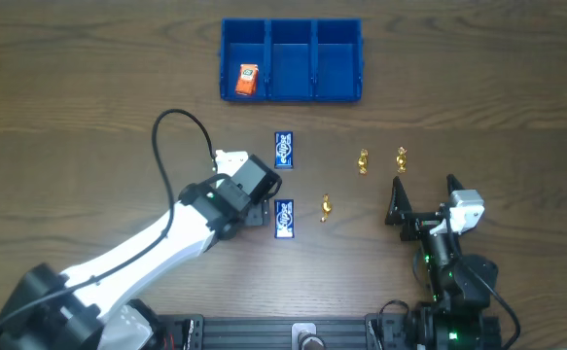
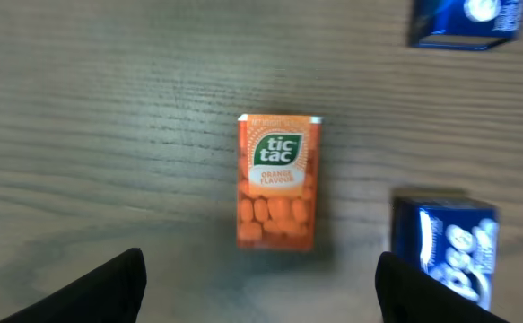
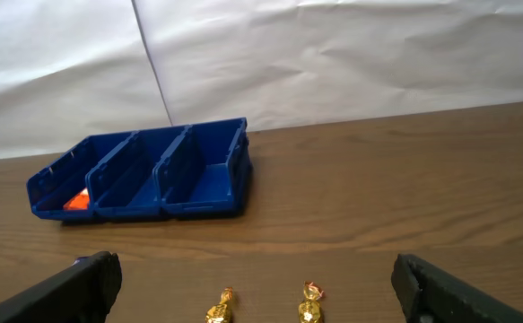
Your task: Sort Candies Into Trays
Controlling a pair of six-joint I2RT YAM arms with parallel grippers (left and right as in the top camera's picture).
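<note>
1. The orange candy box (image 2: pixel 276 179) lay flat on the wooden table (image 2: pixel 108 117), label up. It was a rectangular case with a green-and-white label patch on the upper half and small oval orange sweets showing on the lower half.
2. The left gripper (image 2: pixel 259 274) hung over the box with its jaws spread wide, one dark finger on either side, holding nothing.
3. There were two glossy, rectangular blue packets: one packet (image 2: pixel 445 256) just beside the box, the other packet (image 2: pixel 466 20) farther off.
4. The blue tray (image 1: pixel 314 60), hard plastic with three compartments, sat at the far side of the table. A second orange box (image 1: pixel 248 81) lay askew in its left compartment.
5. The gold-wrapped candies had twisted foil ends. One candy (image 1: pixel 327 206) was near the packets, and a pair (image 1: pixel 363 160) lay farther right.
6. The right gripper (image 1: pixel 425 202) had its jaws wide apart and empty, near the pair.
</note>
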